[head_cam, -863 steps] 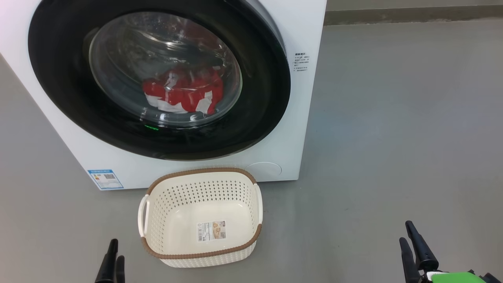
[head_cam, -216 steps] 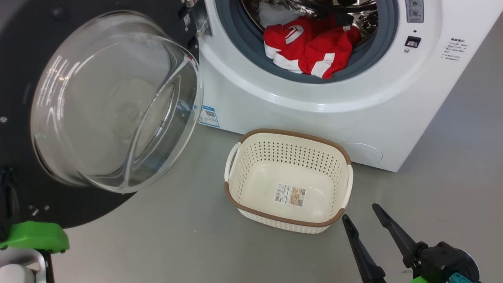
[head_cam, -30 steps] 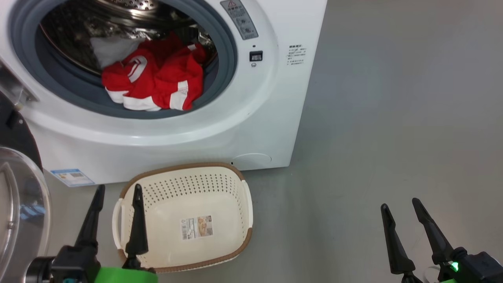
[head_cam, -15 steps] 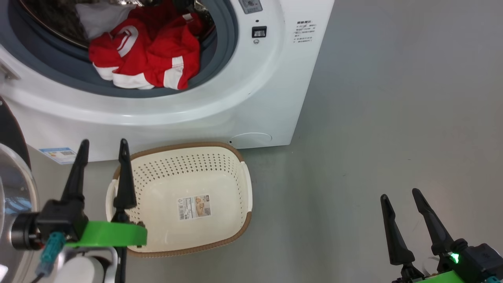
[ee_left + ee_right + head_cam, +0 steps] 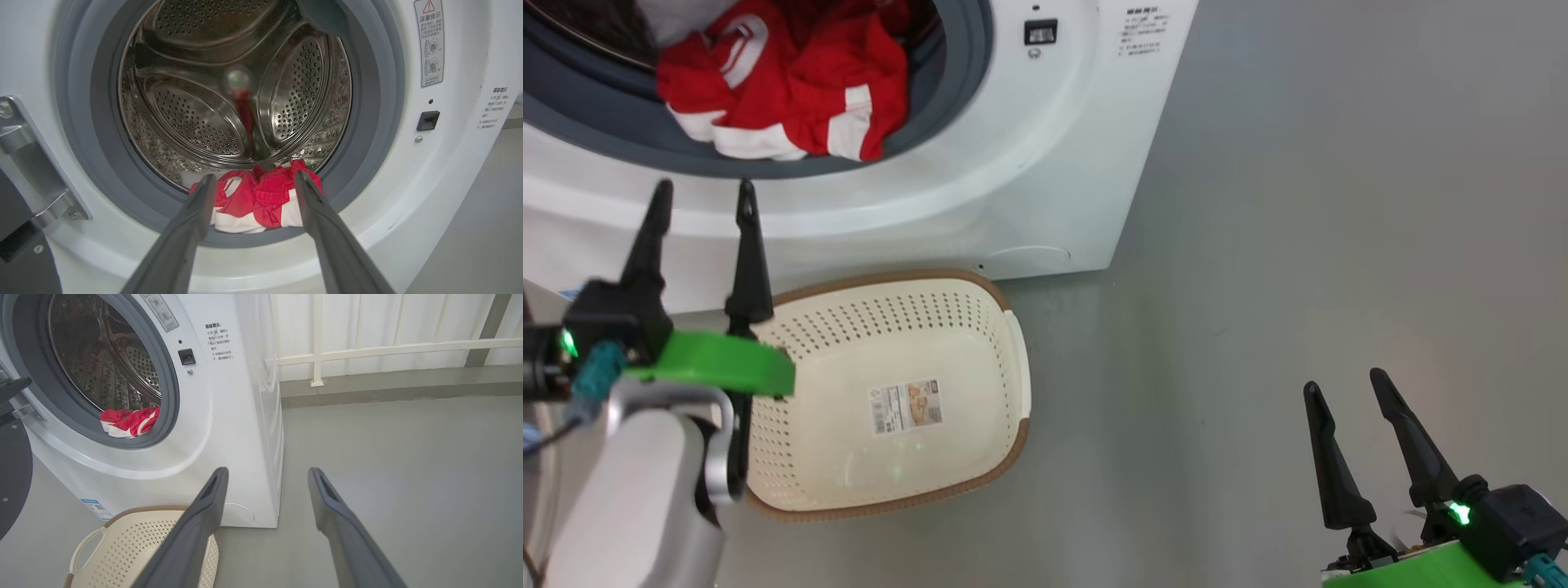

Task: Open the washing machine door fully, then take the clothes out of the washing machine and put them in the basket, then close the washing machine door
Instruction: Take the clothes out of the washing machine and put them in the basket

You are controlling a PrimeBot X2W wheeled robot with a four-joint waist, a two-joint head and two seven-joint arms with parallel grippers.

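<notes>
Facing the clothes heaped just ahead of its fingertips in the mouth of the washing machine, the left gripper is spread wide, empty. Taking-out looks in hand: next, push in and pinch fabric. The basket sits below it; the right gripper gapes empty too.

Clothes in washer — basket in frt.

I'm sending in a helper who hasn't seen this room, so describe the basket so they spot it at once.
Start at the big white front-loading washing machine. On the grey floor just before it sits a small cream-white perforated plastic basket, empty. Its brown woven-look rim and paper label inside mark it out.
</notes>
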